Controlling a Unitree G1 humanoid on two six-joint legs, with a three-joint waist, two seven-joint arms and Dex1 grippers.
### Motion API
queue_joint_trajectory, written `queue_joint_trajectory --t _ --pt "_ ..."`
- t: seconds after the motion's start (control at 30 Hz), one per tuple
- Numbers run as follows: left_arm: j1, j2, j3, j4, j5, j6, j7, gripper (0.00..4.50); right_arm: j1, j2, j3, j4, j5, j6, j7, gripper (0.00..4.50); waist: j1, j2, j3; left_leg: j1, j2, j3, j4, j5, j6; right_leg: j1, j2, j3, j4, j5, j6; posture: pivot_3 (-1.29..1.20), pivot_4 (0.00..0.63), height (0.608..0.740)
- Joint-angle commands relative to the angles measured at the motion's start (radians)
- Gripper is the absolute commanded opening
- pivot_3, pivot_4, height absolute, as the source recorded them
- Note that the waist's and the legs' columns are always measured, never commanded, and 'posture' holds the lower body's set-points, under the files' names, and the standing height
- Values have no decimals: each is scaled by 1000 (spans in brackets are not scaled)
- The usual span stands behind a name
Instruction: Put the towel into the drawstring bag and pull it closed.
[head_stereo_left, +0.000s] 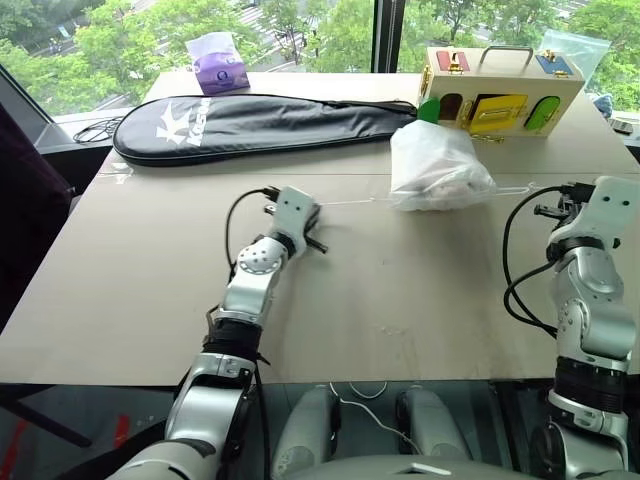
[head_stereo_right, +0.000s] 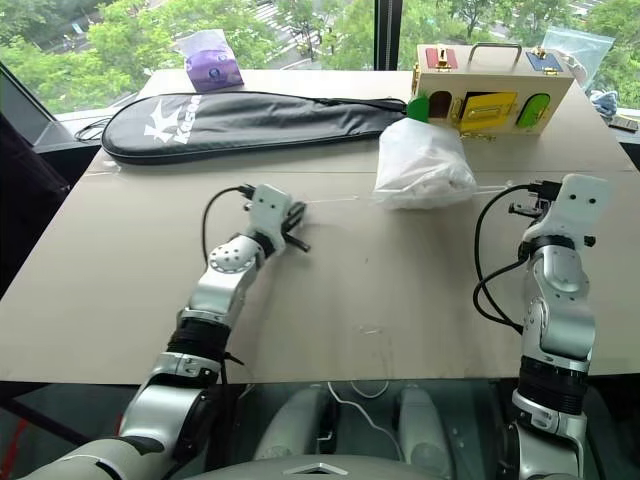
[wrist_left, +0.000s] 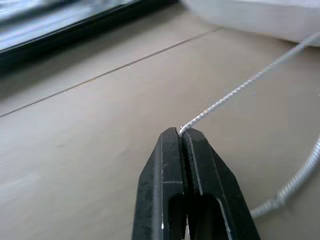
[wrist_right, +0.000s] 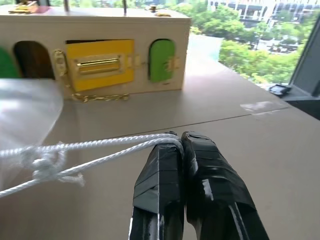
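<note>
Two robot arms reach over a wide tan table (head_stereo_left: 140, 300) in the head camera's left eye view. On the left side, the left gripper (head_stereo_left: 318, 228) lies low over the tabletop, pinching a thin white cord (head_stereo_left: 355, 203) that runs straight across to the drawstring bag (head_stereo_left: 435, 165). That bag, thin and cloudy white, sits bunched up toward the far right of the table, and the towel (head_stereo_left: 452, 186) shows as a pale lump through its fabric, so it is inside. At the right edge, the right gripper (head_stereo_left: 568, 196) is raised beside the bag, with a second cord (head_stereo_left: 515, 189) leading to it. Behind lie a long black racket cover (head_stereo_left: 260, 125) with white lettering starting with a large K, the rest too small to read, a purple tissue pack (head_stereo_left: 220, 66) and a wooden latch box (head_stereo_left: 497, 93) with coloured doors.

From the left wrist view, black fingers (wrist_left: 160, 190) are pressed fully together, the cord's end nipped at their tips and stretched taut toward the bag.

From the right wrist view, taped black fingers (wrist_right: 215, 195) are likewise closed, a loop of twisted white cord caught between them, knotted nearer the bag. The box's yellow door carries a brass latch and chain.
</note>
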Motion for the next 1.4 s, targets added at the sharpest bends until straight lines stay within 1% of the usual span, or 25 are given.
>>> queue_joint_trajectory --t 0.03,0.23,0.33,0.6,0.73,0.8,0.87,0.9,0.93,0.97,1.0,1.07,1.13,1.2,1.27,1.3,1.33,1.4 --pt "-49 30 105 51 7 36 151 31 -26 -31 -60 0 -29 -57 -53 0 2 0 0 0 0 0 0 0 0 0 0 0 0 0 0 0 150 740" --pt "-128 41 251 151 -46 57 376 31 -25 -28 -94 25 -53 -70 -118 0 0 0 0 0 -1 0 0 0 0 0 -1 0 0 0 0 0 150 740" --pt "-155 50 300 176 -73 52 467 31 -13 -29 -123 22 -59 -65 -163 0 0 0 0 0 0 0 0 0 0 0 -1 0 0 0 0 0 150 740" --pt "-191 67 389 229 -142 24 669 31 3 -36 -207 16 -68 -53 -313 0 0 0 0 0 -1 0 0 0 0 0 -1 0 0 0 0 0 150 740" --pt "-191 84 396 249 -171 9 711 31 7 -37 -241 18 -55 -53 -373 0 0 0 0 0 -1 0 0 0 0 0 -1 0 0 0 0 0 150 740" --pt "-197 91 381 261 -181 3 693 31 4 -38 -237 24 -27 -55 -363 0 -1 0 0 0 -1 0 0 0 0 0 -1 0 0 0 0 0 150 740" --pt "-209 83 357 270 -212 -21 602 31 -10 -32 -208 34 40 -69 -297 0 -1 0 0 0 -1 0 0 0 0 0 -1 0 0 0 0 0 150 740" --pt "-217 73 330 268 -236 -27 505 31 -17 -37 -170 37 89 -61 -223 0 -1 0 0 0 -1 0 0 0 0 0 -1 0 0 0 0 0 150 740" --pt "-215 60 278 245 -257 -29 364 31 -16 -41 -106 21 156 -37 -109 0 -1 0 0 0 -1 1 0 0 0 0 -1 0 0 0 0 0 150 740" --pt "-210 49 236 219 -277 -30 243 6 -8 -51 -52 1 210 -9 -8 332 -2 0 0 0 -1 1 0 0 0 0 -1 0 0 0 0 0 150 740" --pt "-197 41 193 176 -300 -27 111 269 14 -61 13 -40 278 23 120 721 -4 0 0 0 -2 1 0 0 0 0 0 0 0 0 0 0 150 740" --pt "-169 40 135 104 -344 28 -87 839 78 -109 111 -118 343 80 286 1466 -4 0 0 0 -1 2 -1 0 0 0 0 0 -2 0 0 0 150 740" --pt "-127 72 55 18 -361 105 -277 1751 167 -183 181 -183 389 152 422 2471 -2 0 0 -1 0 1 -1 0 0 0 0 0 -2 0 0 0 150 740" --pt "-66 147 -44 -67 -323 133 -441 2718 255 -276 220 -210 370 151 530 3386 -3 0 0 -1 0 0 -1 0 0 1 0 -1 -4 0 0 0 150 740" --pt "10 258 -117 -141 -303 129 -618 3661 357 -379 222 -197 343 95 660 3395 -6 0 0 -1 0 1 -2 0 0 1 0 0 -5 0 0 0 150 740" --pt "34 301 -128 -154 -295 119 -672 4012 398 -417 208 -181 333 57 714 3395 -10 0 0 -1 0 2 -2 0 0 0 0 1 -5 0 0 0 150 740" --pt "51 340 -127 -154 -295 121 -710 4456 438 -456 190 -156 315 16 762 3395 -11 0 0 0 0 3 -2 0 0 0 0 2 -5 0 0 0 150 740" --pt "75 398 -113 -143 -302 119 -766 4456 497 -508 142 -108 307 -43 827 3395 -9 -1 1 1 2 4 -4 0 0 0 1 2 -5 -1 -1 0 150 740"
